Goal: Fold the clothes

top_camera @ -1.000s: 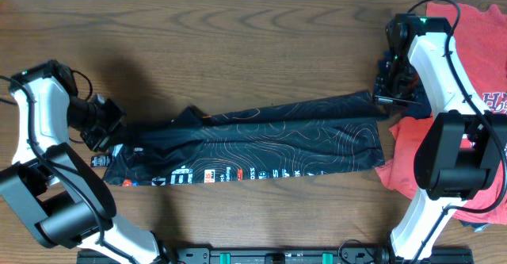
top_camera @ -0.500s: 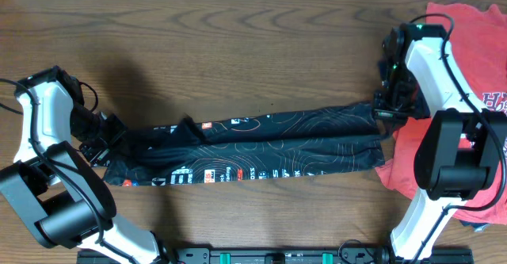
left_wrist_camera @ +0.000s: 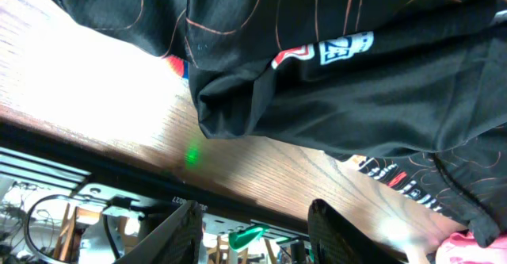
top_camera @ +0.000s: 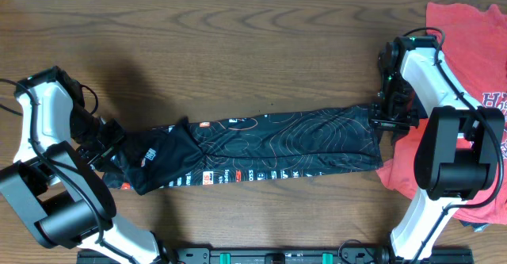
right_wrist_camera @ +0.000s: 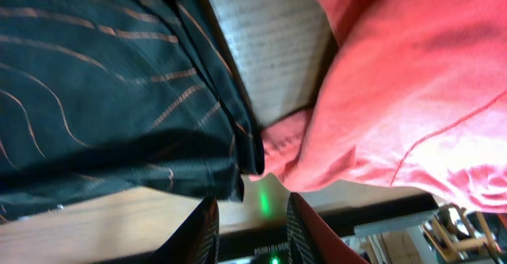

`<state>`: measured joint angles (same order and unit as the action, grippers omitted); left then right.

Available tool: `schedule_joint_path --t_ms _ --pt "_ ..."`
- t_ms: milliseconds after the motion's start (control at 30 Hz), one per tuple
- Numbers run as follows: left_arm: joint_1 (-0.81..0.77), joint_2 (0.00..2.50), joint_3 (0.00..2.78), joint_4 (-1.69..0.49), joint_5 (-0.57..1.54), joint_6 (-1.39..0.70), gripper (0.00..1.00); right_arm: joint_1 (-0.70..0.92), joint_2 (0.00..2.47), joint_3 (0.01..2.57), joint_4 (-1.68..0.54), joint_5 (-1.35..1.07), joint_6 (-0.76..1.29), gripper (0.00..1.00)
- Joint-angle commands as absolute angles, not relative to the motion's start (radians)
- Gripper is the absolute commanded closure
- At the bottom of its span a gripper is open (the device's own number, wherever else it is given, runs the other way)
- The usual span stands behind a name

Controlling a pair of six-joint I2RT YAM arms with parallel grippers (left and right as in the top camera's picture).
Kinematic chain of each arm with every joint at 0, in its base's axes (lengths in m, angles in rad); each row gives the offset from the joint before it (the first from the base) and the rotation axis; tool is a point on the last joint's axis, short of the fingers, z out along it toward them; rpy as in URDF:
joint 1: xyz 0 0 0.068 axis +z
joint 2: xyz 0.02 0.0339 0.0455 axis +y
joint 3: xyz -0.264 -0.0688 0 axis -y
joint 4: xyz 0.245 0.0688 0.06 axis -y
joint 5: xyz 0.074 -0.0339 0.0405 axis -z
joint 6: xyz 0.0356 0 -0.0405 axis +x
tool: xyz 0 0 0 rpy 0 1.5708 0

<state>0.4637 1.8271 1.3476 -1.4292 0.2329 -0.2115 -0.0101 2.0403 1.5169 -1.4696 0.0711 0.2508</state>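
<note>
The black jersey (top_camera: 261,145) with thin orange contour lines and white lettering lies as a long folded band across the table, its left end bunched. At that left end my left gripper (top_camera: 109,143) is open. In the left wrist view its jaws (left_wrist_camera: 257,236) stand apart with nothing between them, and the jersey (left_wrist_camera: 356,66) lies just beyond the tips. My right gripper (top_camera: 386,123) sits at the band's right end, also open. In the right wrist view its jaws (right_wrist_camera: 249,232) are empty, a little short of the jersey's hem (right_wrist_camera: 103,82).
A red T-shirt (top_camera: 467,42) with lettering lies at the right edge, under and beside the right arm, and shows close up as the red T-shirt (right_wrist_camera: 412,82). Bare wooden table (top_camera: 238,42) spreads behind the jersey. A black rail (top_camera: 277,256) runs along the front edge.
Both grippers were shut on the jersey's ends and have let go. The raised upper layer came down toward the front, and the band now lies flatter.
</note>
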Motion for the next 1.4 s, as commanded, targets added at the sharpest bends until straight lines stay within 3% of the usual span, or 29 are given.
schedule_joint_path --t_ms 0,167,333,400,567,933,1367 --pt "0.467 1.817 1.348 -1.431 0.279 -0.196 0.55 -0.015 2.012 1.515 -1.444 0.075 0.245 0.7" --pt "0.417 1.802 1.367 -1.344 0.5 -0.133 0.53 -0.014 2.012 1.515 -1.396 0.065 0.245 0.64" --pt "0.282 1.795 1.366 -1.184 0.504 -0.125 0.51 -0.014 2.012 1.515 -1.378 0.04 0.245 0.64" --pt "0.227 1.795 1.365 -1.112 0.482 -0.162 0.46 -0.014 2.012 1.515 -1.377 0.041 0.245 0.64" --pt "0.119 1.797 1.359 -0.994 0.255 -0.325 0.46 -0.014 2.012 1.515 -1.377 0.041 0.245 0.64" --pt "0.01 1.839 1.328 -0.922 0.076 -0.434 0.46 -0.015 2.012 1.515 -1.377 0.041 0.233 0.63" --pt "0.009 1.93 1.313 -0.941 0.11 -0.435 0.52 -0.017 2.012 1.515 -1.379 0.041 0.226 0.64"
